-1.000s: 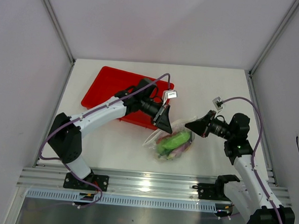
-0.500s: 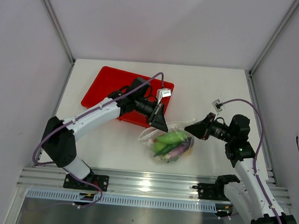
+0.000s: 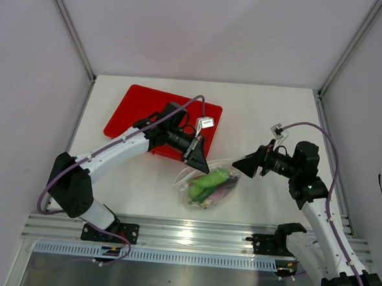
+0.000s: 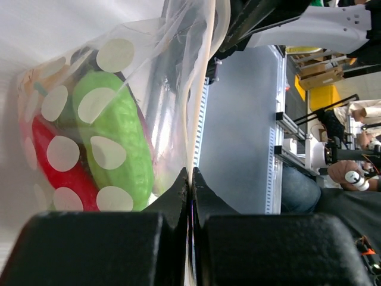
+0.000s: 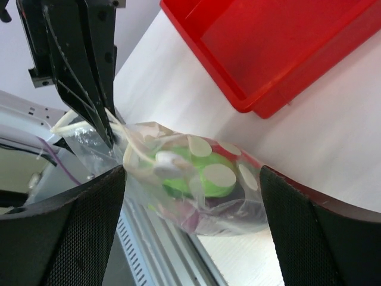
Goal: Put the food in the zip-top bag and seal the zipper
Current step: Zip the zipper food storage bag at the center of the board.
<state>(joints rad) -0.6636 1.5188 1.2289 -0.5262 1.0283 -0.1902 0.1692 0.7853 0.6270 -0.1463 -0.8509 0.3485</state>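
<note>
**Clear plastic pinched at one end, the other end let free**

The zip-top bag (image 3: 208, 186) hangs above the white surface (image 3: 270, 115) between the two arms, its long axis slanting from near-left to far-right. The food (image 3: 209, 180) is inside it: the left wrist view shows a knobbly green vegetable (image 4: 119, 155) and a red chili (image 4: 56, 173) pressed against the film, and something purple shows low in the pile from above.

The left pincer (image 3: 199, 162) is clamped tight on the bag's far-left edge, with the zipper (image 4: 203, 89) running out from between its jaws as a pale strip towards the other arm. The right pincer (image 3: 240, 164) stands wide apart, holding nothing, just beside the bag's right end, and its jaws straddle the bag in its own camera.

The seal probably turns on that line. The strip lies lengthwise from one pincer to the other, so the right arm is best placed to press along it. The red tray (image 3: 138, 107) sits beyond the left arm, apart from the bag.
</note>
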